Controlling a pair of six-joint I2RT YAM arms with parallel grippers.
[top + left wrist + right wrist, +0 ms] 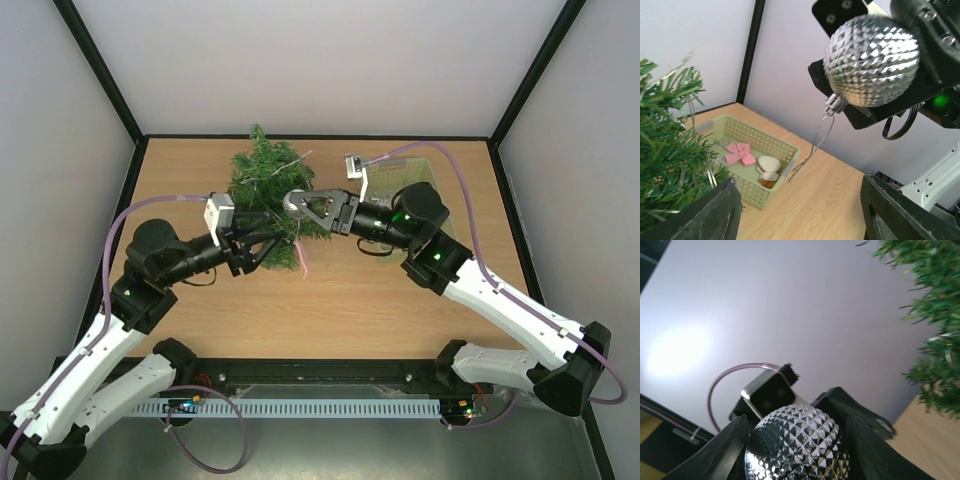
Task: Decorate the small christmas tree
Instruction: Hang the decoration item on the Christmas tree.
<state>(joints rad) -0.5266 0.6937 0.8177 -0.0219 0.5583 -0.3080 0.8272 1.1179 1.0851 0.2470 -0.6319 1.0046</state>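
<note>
table (350, 310): pale wood, black-edged, with white walls (330, 60) on three sides
small christmas tree (268, 182): far middle of the table, just beside both tools
right tool (300, 208): clamped on a silver bauble (871, 60)
left tool (797, 210): fingers apart, nothing between
basket (771, 145): pale green, far right

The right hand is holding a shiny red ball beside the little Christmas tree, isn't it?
Not red: the ball in the right hand is silver, as the left wrist view shows. It is held beside the small christmas tree.
</note>
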